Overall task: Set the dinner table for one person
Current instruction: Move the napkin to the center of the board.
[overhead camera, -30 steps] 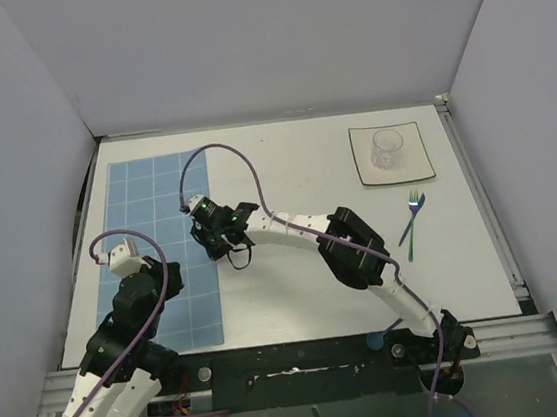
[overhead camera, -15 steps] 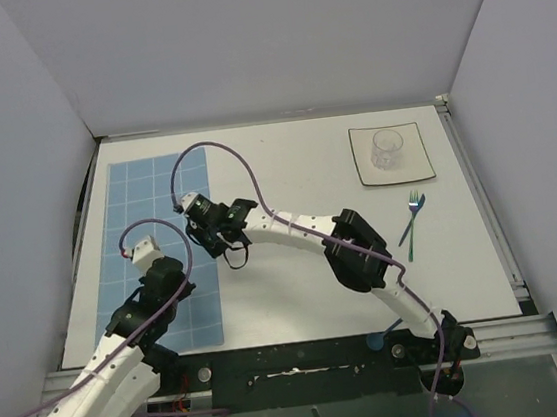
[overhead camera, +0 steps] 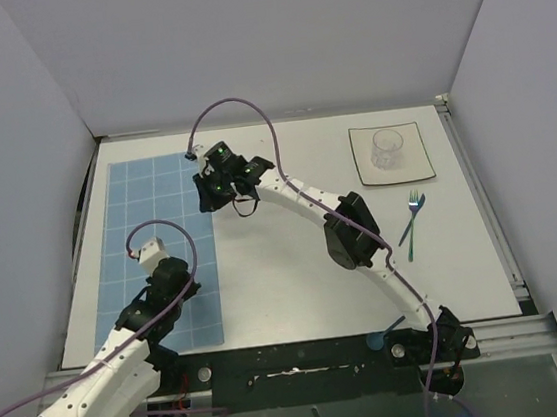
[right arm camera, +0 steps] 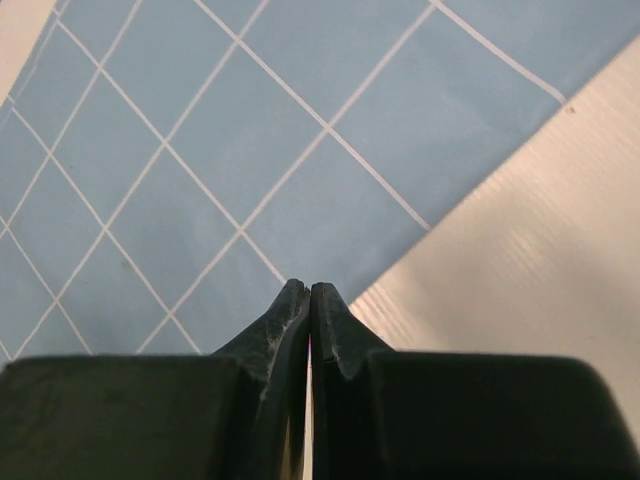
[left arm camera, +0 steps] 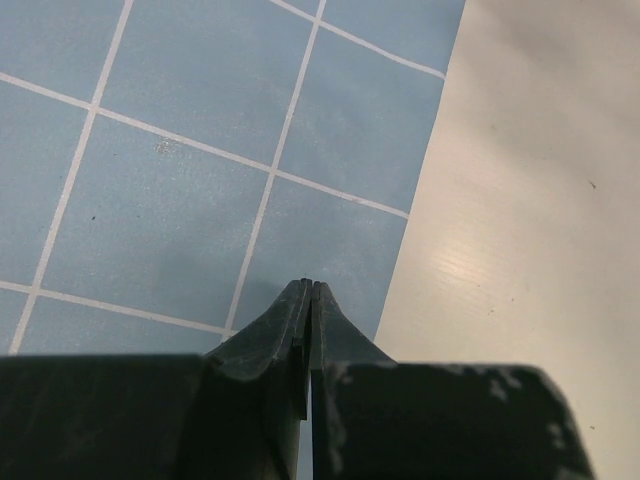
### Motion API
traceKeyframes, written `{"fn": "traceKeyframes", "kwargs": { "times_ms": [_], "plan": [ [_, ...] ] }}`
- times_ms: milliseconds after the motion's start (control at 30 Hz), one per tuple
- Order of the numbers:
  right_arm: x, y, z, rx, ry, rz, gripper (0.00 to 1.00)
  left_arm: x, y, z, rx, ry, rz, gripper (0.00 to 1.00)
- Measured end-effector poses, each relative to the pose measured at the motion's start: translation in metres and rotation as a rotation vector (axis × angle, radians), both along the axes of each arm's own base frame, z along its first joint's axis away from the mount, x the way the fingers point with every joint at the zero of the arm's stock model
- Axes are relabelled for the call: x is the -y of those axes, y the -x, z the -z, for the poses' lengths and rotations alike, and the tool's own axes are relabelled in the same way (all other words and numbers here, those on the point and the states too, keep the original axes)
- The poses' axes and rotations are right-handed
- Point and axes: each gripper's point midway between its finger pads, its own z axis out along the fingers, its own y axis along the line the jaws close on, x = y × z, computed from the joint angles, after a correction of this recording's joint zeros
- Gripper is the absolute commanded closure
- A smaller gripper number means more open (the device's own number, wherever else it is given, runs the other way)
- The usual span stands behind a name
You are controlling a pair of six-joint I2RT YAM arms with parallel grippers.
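- The white tabletop [overhead camera: 296,277] is the biggest thing here. It fills the middle of the top view and has thin dark lines along its edges. The two arms are fixed at its near edge.
- A blue placemat [overhead camera: 147,203] with white grid lines lies flat on the left side of the tabletop. It runs from the far part almost to the front.
- The left fingers [left arm camera: 288,325] are pressed together with nothing between them. They point down at the placemat, close to its right edge, toward the near end. It is hard to tell if they touch it.
- The right fingers [right arm camera: 285,325] are pressed together too, and they hold nothing. They are over the right edge of the placemat, farther back than the left ones.
- The right arm [overhead camera: 347,236] reaches across the tabletop from the right side to the placemat.
- A square white plate [overhead camera: 364,163] with a dark rim sits at the far right of the tabletop, well apart from the placemat.
- A clear glass [overhead camera: 387,149] stands on the plate.
- A fork [overhead camera: 415,201] lies on the tabletop just in front of the plate, with its prongs toward the plate. A thin blue piece [overhead camera: 411,244] crosses it, too small to tell what it is.
- Purple cables [overhead camera: 247,106] loop up from both arms.
- Plain grey walls [overhead camera: 259,40] stand at the left, back and right of the tabletop.
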Motion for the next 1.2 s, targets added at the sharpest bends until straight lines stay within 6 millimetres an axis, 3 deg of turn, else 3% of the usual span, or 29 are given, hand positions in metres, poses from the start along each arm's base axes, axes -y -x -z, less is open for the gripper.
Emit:
{"fn": "traceKeyframes", "kwargs": {
  "times_ms": [133,267,533,700,800,933,1200],
  "plan": [
    [0.015,-0.009,0.028,-0.087,-0.006,0.015,1.00,0.003,-0.005,0.002,0.010,0.013,0.002,1.00],
    [0.006,0.002,0.044,-0.131,-0.016,-0.014,1.00,0.008,-0.006,0.015,-0.026,0.015,0.005,1.00],
    [-0.017,0.029,0.040,-0.142,-0.058,-0.092,1.00,0.014,-0.006,0.038,-0.080,0.039,-0.003,1.00],
    [-0.024,0.031,0.038,-0.158,-0.099,-0.100,1.00,0.018,-0.008,0.046,-0.096,0.056,-0.011,1.00],
    [-0.024,0.030,0.049,-0.179,-0.110,-0.093,1.00,0.021,-0.014,0.047,-0.088,0.067,-0.017,1.00],
    [-0.022,0.032,0.082,-0.234,-0.105,-0.086,1.00,0.027,-0.024,0.047,-0.075,0.081,-0.021,1.00],
    [-0.018,0.029,0.087,-0.229,-0.135,-0.070,1.00,0.030,-0.028,0.046,-0.065,0.091,-0.021,1.00]
  ]
}}
